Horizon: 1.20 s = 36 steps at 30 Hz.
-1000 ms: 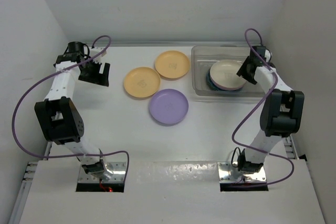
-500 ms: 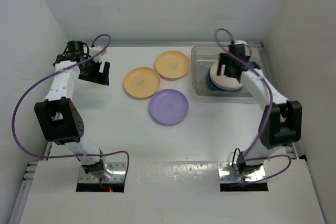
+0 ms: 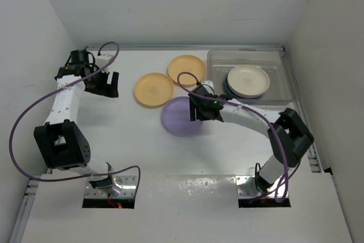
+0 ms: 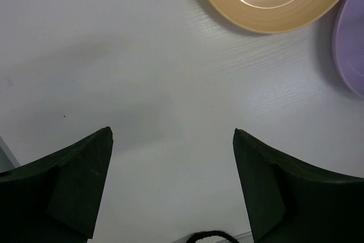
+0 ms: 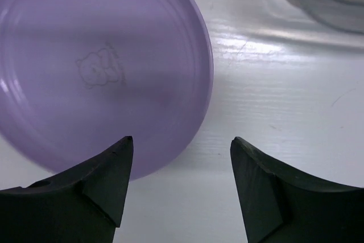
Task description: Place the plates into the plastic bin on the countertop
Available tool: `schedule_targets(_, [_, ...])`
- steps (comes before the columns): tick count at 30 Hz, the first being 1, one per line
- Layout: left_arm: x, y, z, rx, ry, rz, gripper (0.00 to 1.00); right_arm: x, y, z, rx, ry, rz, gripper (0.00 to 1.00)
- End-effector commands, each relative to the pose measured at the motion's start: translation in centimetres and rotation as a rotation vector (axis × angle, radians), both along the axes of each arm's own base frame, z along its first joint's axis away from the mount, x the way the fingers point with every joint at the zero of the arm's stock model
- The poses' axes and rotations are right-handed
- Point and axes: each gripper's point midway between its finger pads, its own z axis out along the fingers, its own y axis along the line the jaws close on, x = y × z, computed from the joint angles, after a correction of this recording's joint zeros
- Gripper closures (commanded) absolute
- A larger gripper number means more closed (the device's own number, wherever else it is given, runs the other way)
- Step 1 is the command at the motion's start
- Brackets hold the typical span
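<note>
Right gripper (image 5: 179, 143) spread, empty, above edge of one round lilac plastic plate (image 5: 96, 72). Left gripper (image 4: 173, 135) spread, empty. Two round yellow-orange plates (image 3: 153, 89) (image 3: 186, 69) loose. Clear rectangular plastic bin (image 3: 216, 55): one cream plate (image 3: 248, 79) atop stack.

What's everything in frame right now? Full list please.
countertop: 1, white, walled
plastic bin: 1, clear, far right of countertop
yellow-orange plates: 2, yellow-orange, left of bin
lilac plate: 1, lilac, nearer than the yellow pair
cream plate: 1, cream, top of stack in bin
plates under it: count unclear, dark teal edge showing, in bin
cables: 2, purple, one along each arm
left fingers: 2, black, apart, over bare countertop
right fingers: 2, black, apart, over lilac plate's edge
</note>
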Motion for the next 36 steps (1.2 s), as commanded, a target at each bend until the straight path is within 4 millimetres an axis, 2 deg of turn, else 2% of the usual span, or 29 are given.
schedule_targets(1, [-0.7,-0.3,0.9,-0.014,-0.041,-0.008,0.13,1.4,0.8,0.0,0.056,-0.044,-0.196,0.32])
schedule_targets(2, [-0.9,-0.3,1.5,-0.010,-0.059,-0.008,0.13,1.5,0.5,-1.3,0.030,-0.030,-0.210,0.33])
schedule_targets(4, [-1.3,-0.4,1.2,-0.006,-0.053,-0.016,0.13,1.5,0.2,-2.2,0.014,-0.021,-0.220,0.37])
schedule_targets(5, [-1.3,-0.4,1.2,-0.006,-0.053,-0.016,0.13,1.3,0.1,-3.3,0.003,0.001,-0.222,0.38])
schedule_targets(8, [-1.9,-0.3,1.1,0.002,-0.053,-0.011,0.13,1.0,0.2,-5.5,0.058,0.070,-0.240,0.43])
schedule_targets(10, [-2.1,-0.4,1.1,0.002,-0.053,-0.011,0.13,0.3,0.4,-6.8,0.100,0.116,-0.235,0.51])
schedule_targets(15, [-2.5,0.1,1.3,0.017,-0.064,-0.004,0.13,-0.3,0.4,-7.7,0.102,0.138,-0.191,0.66])
schedule_targets(16, [-2.5,0.1,1.3,0.017,-0.064,-0.004,0.13,-0.6,0.0,-7.9,0.087,0.145,-0.193,0.74])
schedule_targets(18, [-2.5,0.1,1.3,0.017,-0.064,-0.004,0.13,-1.4,-0.9,-7.9,0.073,0.147,-0.216,0.84])
schedule_targets(19, [-2.5,0.1,1.3,0.017,-0.064,-0.004,0.13,-1.9,-1.7,-8.2,0.052,0.148,-0.230,0.95])
schedule_targets(20, [-2.5,0.0,1.6,0.019,-0.073,-0.004,0.13,-2.4,-2.4,-8.0,0.042,0.146,-0.236,1.00])
schedule_targets(23, [-2.3,0.1,1.7,0.021,-0.082,-0.004,0.13,-2.9,-3.1,-6.5,0.031,0.111,-0.203,1.00])
schedule_targets(24, [-2.3,0.1,1.7,0.026,-0.084,-0.011,0.13,-3.2,-3.3,-6.3,-0.008,0.099,-0.121,1.00])
schedule_targets(25, [-2.3,0.1,1.7,0.026,-0.084,-0.011,0.13,-3.1,-2.7,-4.5,0.019,0.061,-0.075,1.00])
schedule_targets(27, [-2.3,0.1,1.7,0.026,-0.084,-0.011,0.13,-3.2,-1.2,-2.8,0.022,0.027,0.094,1.00])
schedule_targets(28, [-2.1,0.2,1.8,0.026,-0.084,-0.011,0.13,-3.0,-0.3,-0.2,0.084,-0.022,0.131,1.00])
schedule_targets(29, [-2.1,0.2,1.8,0.026,-0.084,-0.011,0.13,-2.6,-0.4,1.0,0.107,-0.040,0.134,1.00])
schedule_targets(30, [-2.1,0.4,1.7,0.035,-0.082,-0.005,0.13,-2.2,0.5,3.5,0.176,-0.075,0.160,1.00])
schedule_targets(31, [-1.9,0.4,1.8,0.035,-0.083,-0.005,0.13,-0.4,-0.5,6.2,0.233,-0.133,0.113,1.00])
schedule_targets(33, [-1.6,0.6,1.8,0.043,-0.082,0.000,0.13,0.7,-0.1,9.9,0.359,-0.190,0.101,1.00])
schedule_targets(34, [-1.6,0.6,1.8,0.043,-0.082,0.000,0.13,3.3,-2.3,11.9,0.395,-0.261,0.019,1.00])
schedule_targets(36, [-1.4,0.7,1.8,0.043,-0.080,0.000,0.13,4.7,-4.0,13.4,0.424,-0.298,-0.043,1.00])
